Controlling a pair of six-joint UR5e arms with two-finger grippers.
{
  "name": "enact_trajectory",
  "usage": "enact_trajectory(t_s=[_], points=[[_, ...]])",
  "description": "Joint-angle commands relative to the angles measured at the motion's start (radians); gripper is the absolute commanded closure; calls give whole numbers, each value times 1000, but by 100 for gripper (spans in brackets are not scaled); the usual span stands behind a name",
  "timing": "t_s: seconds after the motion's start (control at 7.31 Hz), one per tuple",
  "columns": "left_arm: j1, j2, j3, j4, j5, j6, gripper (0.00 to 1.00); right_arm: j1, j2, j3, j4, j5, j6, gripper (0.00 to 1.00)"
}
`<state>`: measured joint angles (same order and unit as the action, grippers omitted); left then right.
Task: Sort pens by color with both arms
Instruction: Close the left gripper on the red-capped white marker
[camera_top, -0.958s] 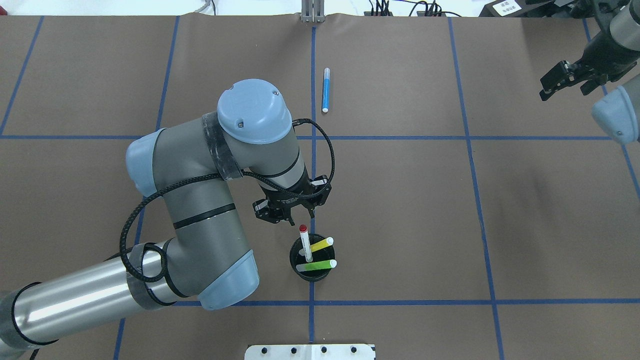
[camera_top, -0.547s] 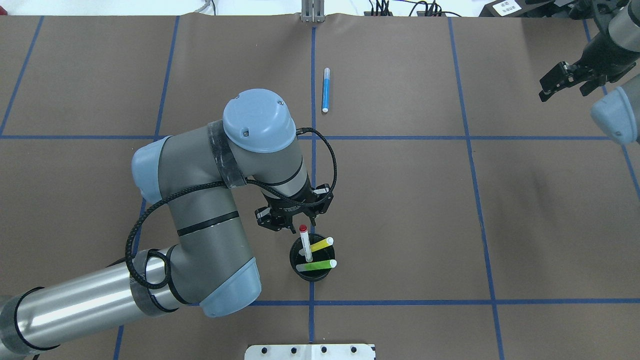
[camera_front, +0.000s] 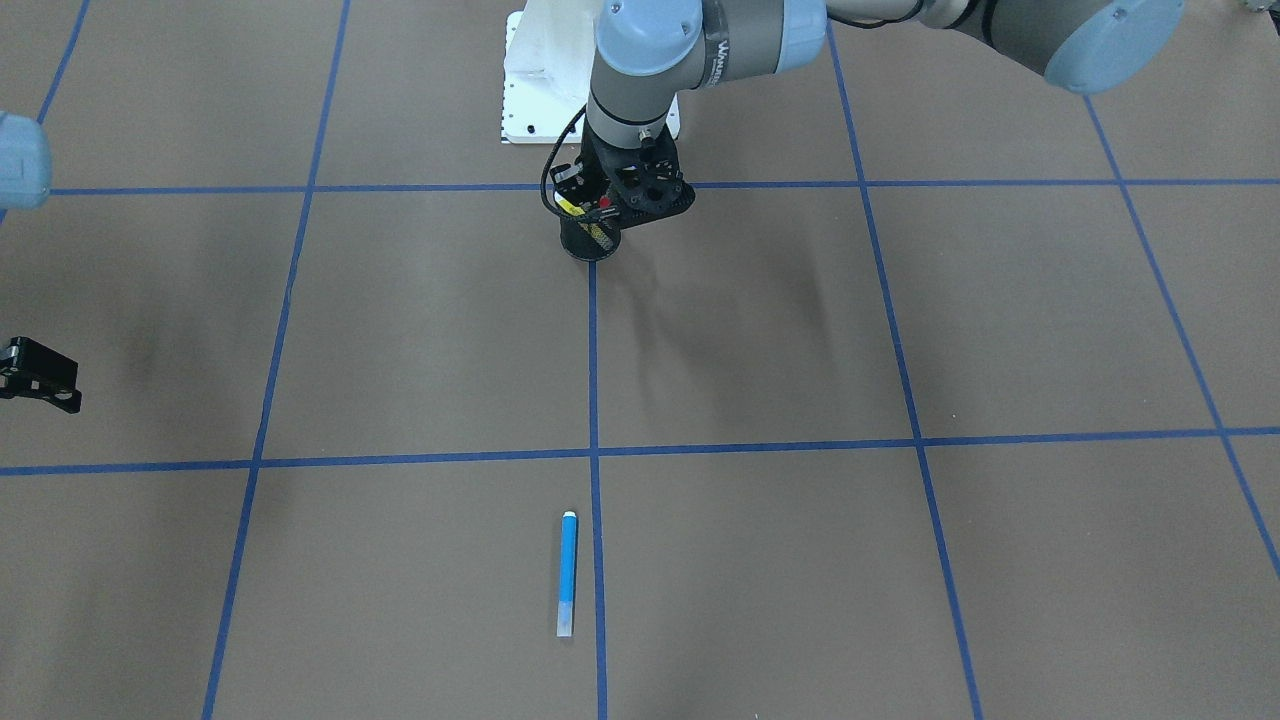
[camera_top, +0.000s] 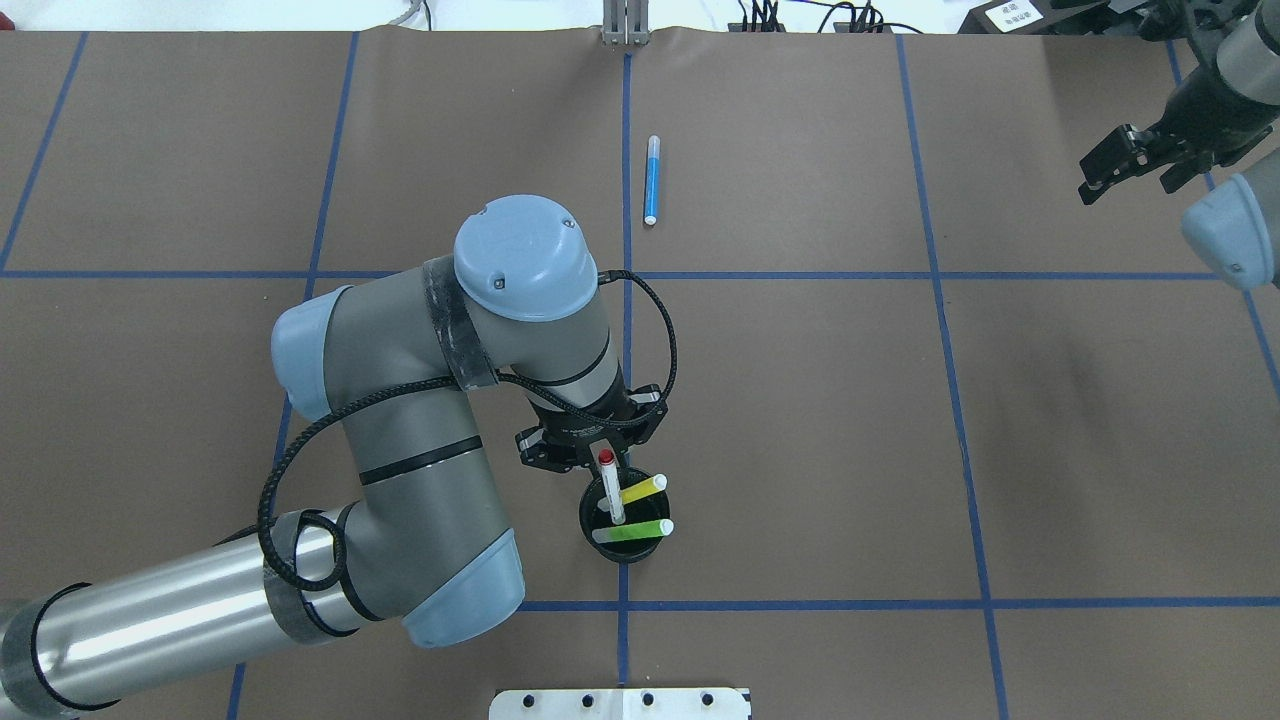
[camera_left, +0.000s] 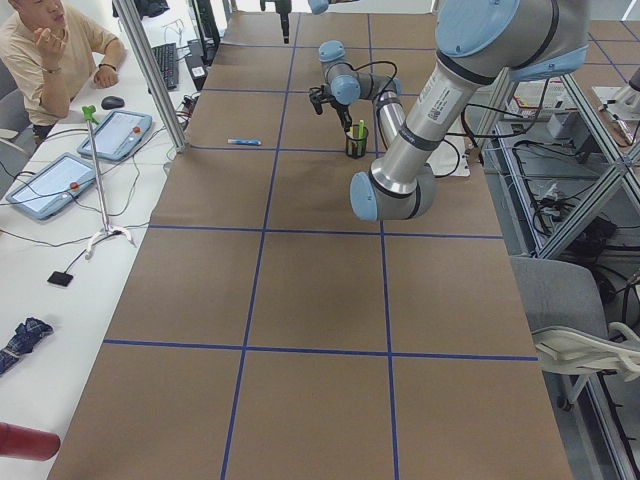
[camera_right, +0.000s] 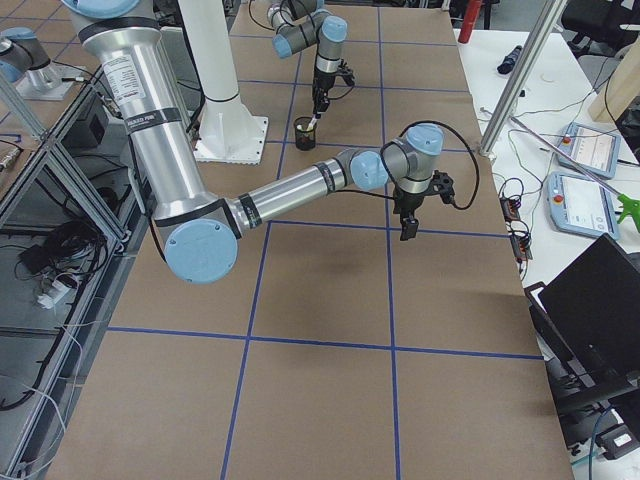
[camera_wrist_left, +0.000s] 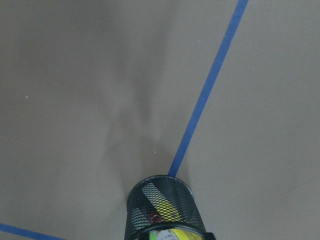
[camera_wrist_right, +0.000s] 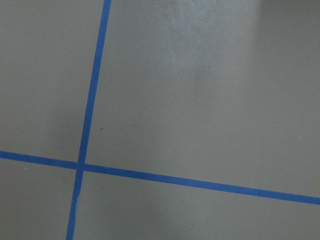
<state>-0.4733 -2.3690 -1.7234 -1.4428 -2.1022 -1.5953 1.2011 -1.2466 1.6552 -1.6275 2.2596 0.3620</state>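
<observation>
The left end effector (camera_top: 592, 452) hangs just above the black mesh cup (camera_top: 586, 516), low in the middle of the overhead view. Its jaws stand apart and grip nothing. The red cap of the white-barrelled pen (camera_top: 611, 490) shows right at the fingertips, but I cannot tell whether it sits squarely between them. That pen leans in the cup with the yellow highlighter (camera_top: 643, 489) and the green highlighter (camera_top: 632, 530), both tilted toward the frame's right. The blue pen (camera_top: 652, 180) lies flat on the table (camera_top: 800, 400) well apart, in the upper middle, just beside the centre tape line. The right end effector (camera_top: 1125, 165) waits in the upper right corner, fingers spread and empty.

The step in hand looks like a pick of the red-capped pen.

- The cup is probably light and unanchored. A leaning pen pulled straight up could drag on the rim and tip the cup, or lift it.
- A finger that descends off-centre may strike the rim or push the cap aside, so the jaws would close on air.
- A pinch on the rounded cap alone could let the pen swing or slip.
- The yellow highlighter lies close to the pen and may get nudged or caught.
</observation>
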Motion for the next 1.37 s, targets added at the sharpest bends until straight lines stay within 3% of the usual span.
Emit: enact_trajectory(t_s=[0.0, 0.14, 0.55, 0.96, 1.23], points=[[1, 1, -8, 1, 1, 0, 74, -2, -1, 0, 0, 0, 0, 0], [1, 2, -9, 1, 1, 0, 74, -2, -1, 0, 0, 0, 0, 0], [-1, 2, -47, 15, 1, 0, 98, -2, 1, 0, 0, 0, 0, 0], [-25, 36, -174, 102, 4, 61, 100, -2, 1, 1, 2, 2, 2, 0], [-85, 42, -202, 101, 22, 72, 100, -2, 1, 1, 2, 0, 2, 0]])
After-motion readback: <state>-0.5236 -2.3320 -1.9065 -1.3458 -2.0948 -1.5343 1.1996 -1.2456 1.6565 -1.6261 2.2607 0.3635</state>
